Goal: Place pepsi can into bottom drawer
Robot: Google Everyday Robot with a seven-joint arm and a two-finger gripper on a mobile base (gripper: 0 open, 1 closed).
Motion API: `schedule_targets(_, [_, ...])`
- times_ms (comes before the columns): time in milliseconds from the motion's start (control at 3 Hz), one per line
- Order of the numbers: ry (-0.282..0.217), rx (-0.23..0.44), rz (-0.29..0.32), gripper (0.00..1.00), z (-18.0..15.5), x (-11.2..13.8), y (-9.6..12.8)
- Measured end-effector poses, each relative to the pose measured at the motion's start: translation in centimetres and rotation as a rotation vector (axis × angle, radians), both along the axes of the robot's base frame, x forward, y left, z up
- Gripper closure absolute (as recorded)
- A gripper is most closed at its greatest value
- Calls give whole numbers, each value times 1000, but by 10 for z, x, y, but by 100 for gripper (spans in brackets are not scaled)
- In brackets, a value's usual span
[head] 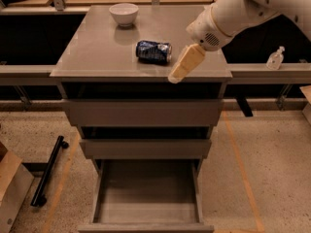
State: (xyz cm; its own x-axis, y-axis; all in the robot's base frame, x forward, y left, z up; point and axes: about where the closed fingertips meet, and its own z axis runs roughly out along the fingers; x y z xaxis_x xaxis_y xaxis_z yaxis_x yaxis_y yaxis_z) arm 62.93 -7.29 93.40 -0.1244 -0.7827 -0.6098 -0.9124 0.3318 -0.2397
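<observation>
To the left of the cabinet (97, 52), a cardboard box (10, 188) is seen on the speckled floor at the edge of the view. A black bar-shaped object (46, 172) lies on the floor between that box and the cabinet's foot. On the cabinet's flat grey top, toward the rear and left of centre, a white bowl (123, 12) is set upright.

The pepsi can (153, 51) is found near the middle of the cabinet top, nearer the front edge than the bowl and well apart from it. It is laid on its side, with its dented blue body running left to right and a silver end turned to the right.

Below, at the bottom of the cabinet, the bottom drawer (146, 188) is pulled far out toward the camera, so that its grey floor and side walls are exposed. The two shallower drawers (143, 113) above it are drawn out much less.

Just to the right of the can, over the front right part of the cabinet top, the gripper (177, 74) is held tilted, with its tan tip pointed down and to the left toward the front edge. It is not touching the can. The gripper is spread wide open. The white arm (238, 13) reaches in from the upper right, past the cabinet's right side.

To the right of the cabinet, a small clear bottle (275, 58) is stood on a grey ledge.
</observation>
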Motion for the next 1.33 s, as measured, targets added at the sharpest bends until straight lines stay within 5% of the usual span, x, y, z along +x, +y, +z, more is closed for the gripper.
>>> schedule_targets(333, [-14,62,-24,0,-7,42,11])
schedule_targets(1333, [7,106,-26,0,-32,60,28])
